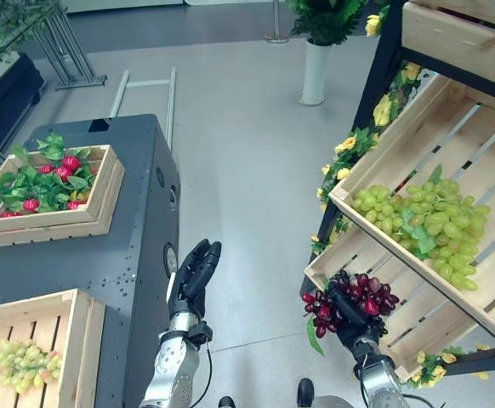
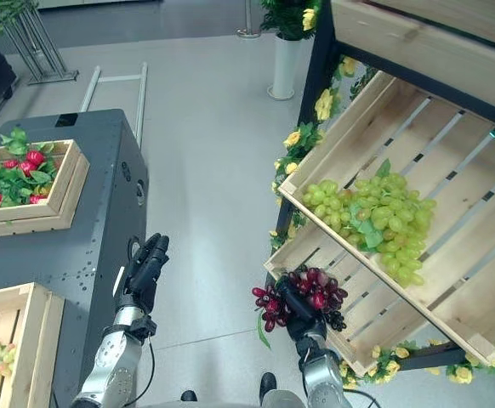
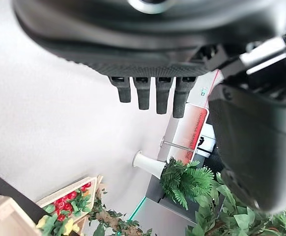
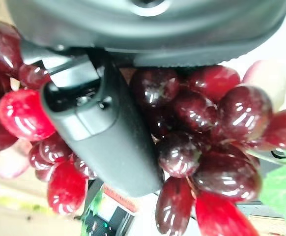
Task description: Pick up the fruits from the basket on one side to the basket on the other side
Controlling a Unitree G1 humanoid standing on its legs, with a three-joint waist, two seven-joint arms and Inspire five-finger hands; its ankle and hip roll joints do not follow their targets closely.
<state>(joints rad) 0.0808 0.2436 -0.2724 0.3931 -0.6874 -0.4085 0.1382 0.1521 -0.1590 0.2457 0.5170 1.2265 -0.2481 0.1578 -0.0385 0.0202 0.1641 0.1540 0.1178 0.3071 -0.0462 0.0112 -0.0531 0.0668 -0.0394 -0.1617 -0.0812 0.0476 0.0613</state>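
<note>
At lower right of the frame, the right hand (image 1: 354, 321) is clenched around a bunch of red grapes (image 1: 349, 304), just at the front edge of the slanted wooden crate (image 1: 375, 161), where green grapes (image 1: 426, 223) lie. The left hand (image 1: 193, 274) hangs relaxed, fingers straight, beside the grey table (image 1: 120, 255) at lower centre.

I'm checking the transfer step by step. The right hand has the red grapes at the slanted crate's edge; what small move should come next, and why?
Probably open the right hand and release the grapes into the lower slanted crate. Its fingers are curled round the red grapes, which hang at the crate's lower rim. The crate with green grapes sits on the robot's right. The left hand hangs open.
</note>
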